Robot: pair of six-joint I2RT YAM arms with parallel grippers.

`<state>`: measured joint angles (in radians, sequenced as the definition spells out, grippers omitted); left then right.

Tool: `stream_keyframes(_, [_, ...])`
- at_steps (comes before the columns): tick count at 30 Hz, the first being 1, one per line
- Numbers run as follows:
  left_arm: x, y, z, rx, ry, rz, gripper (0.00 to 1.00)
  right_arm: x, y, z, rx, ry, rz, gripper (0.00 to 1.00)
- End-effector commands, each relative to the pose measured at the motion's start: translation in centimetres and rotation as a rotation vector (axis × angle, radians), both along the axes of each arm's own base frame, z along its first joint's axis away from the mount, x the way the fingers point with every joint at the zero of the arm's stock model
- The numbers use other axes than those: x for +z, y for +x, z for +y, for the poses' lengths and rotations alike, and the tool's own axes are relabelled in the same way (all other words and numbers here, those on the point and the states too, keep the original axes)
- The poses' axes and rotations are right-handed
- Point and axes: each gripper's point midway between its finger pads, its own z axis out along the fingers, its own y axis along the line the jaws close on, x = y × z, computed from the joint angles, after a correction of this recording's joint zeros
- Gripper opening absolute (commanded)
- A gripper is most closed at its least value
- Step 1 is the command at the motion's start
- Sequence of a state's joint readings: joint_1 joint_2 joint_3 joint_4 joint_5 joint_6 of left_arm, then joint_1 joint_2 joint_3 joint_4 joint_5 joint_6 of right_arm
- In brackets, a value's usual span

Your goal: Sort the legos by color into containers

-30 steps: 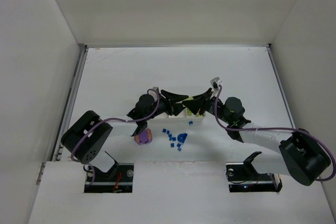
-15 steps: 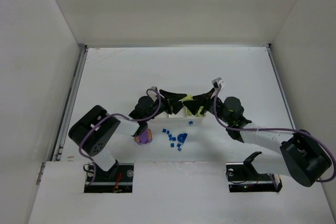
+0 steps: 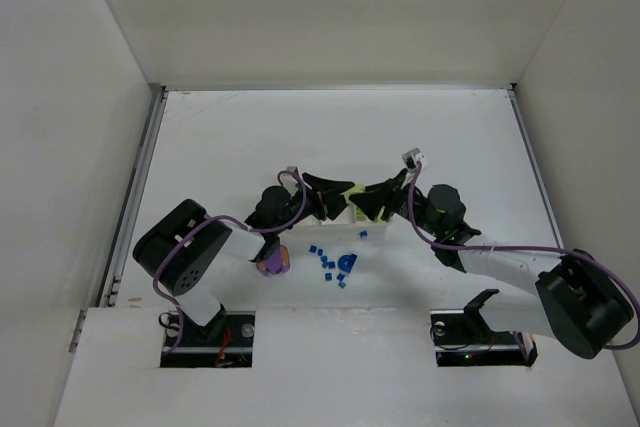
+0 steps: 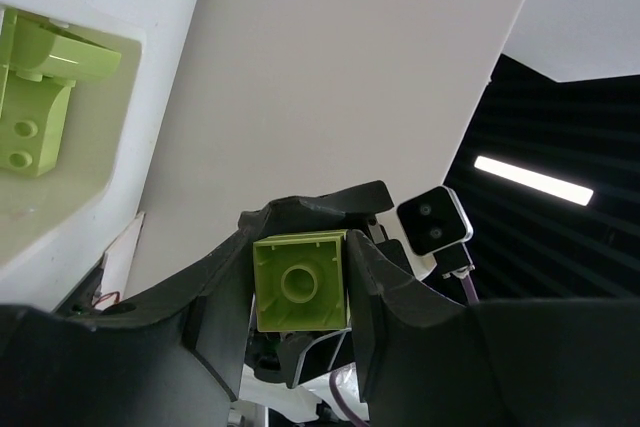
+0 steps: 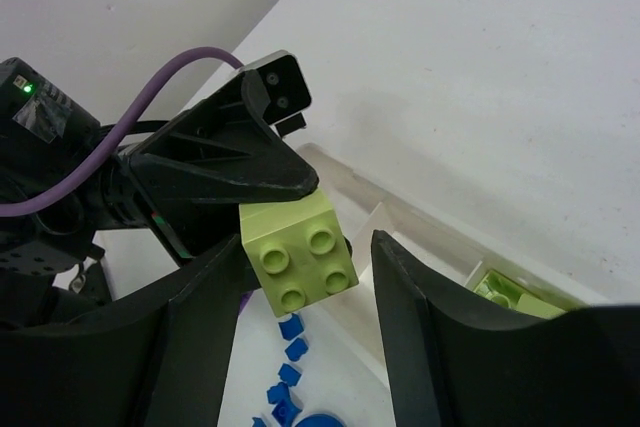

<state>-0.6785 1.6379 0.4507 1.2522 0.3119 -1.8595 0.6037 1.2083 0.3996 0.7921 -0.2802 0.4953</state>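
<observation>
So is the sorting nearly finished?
Not nearly. Done: some yellow-green pieces lie in the white tray. In hand: the left pincer grips a yellow-green brick near the tray. To do: the small blue bricks and the purple piece sit on the table.

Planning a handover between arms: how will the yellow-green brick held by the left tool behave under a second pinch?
Probably stiff: the yellow-green brick shows square, undeformed edges while clamped in the left tool. Likely light, since its underside looks hollow. Its smooth sides may slip or twist if pinched off-centre.
</observation>
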Motion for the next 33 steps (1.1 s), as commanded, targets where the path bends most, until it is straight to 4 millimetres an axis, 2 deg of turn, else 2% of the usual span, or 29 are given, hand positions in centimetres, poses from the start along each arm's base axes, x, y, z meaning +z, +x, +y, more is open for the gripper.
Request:
stream_keyframes(1, [2.2, -0.5, 0.3, -0.009, -0.030, -0.094, 0.12, 3.0, -0.6, 0.8, 0.053, 0.056, -0.068, 0.56])
stream_keyframes(6, [2.6, -0.6, 0.4, -0.009, -0.030, -0.108, 0.12, 2.8, -0.7, 1.1, 0.068, 0.058, -0.050, 0.46])
stream_keyframes(16, [2.1, -0.3, 0.9, 0.010, -0.007, -0.111, 0.12, 4.2, -1.3, 0.4, 0.054, 0.095, -0.074, 0.43])
stream_keyframes(22, [2.1, -0.3, 1.1, 0.014, 0.005, -0.117, 0.11, 3.8, -1.2, 0.5, 0.056, 0.090, -0.061, 0.45])
stream_keyframes(24, [2.1, -0.3, 1.2, 0.017, 0.011, -0.120, 0.11, 3.7, -1.3, 0.6, 0.059, 0.088, -0.059, 0.49])
stream_keyframes(26, [2.1, -0.3, 1.3, 0.018, 0.017, -0.122, 0.11, 3.7, -1.3, 0.5, 0.054, 0.090, -0.061, 0.57])
stream_keyframes(27, [2.2, -0.3, 1.3, 0.018, 0.019, -0.125, 0.11, 3.7, -1.3, 0.5, 0.054, 0.091, -0.060, 0.57])
stream_keyframes(33, [2.4, -0.3, 1.2, 0.017, 0.029, -0.132, 0.11, 3.6, -1.4, 0.7, 0.065, 0.093, -0.050, 0.43])
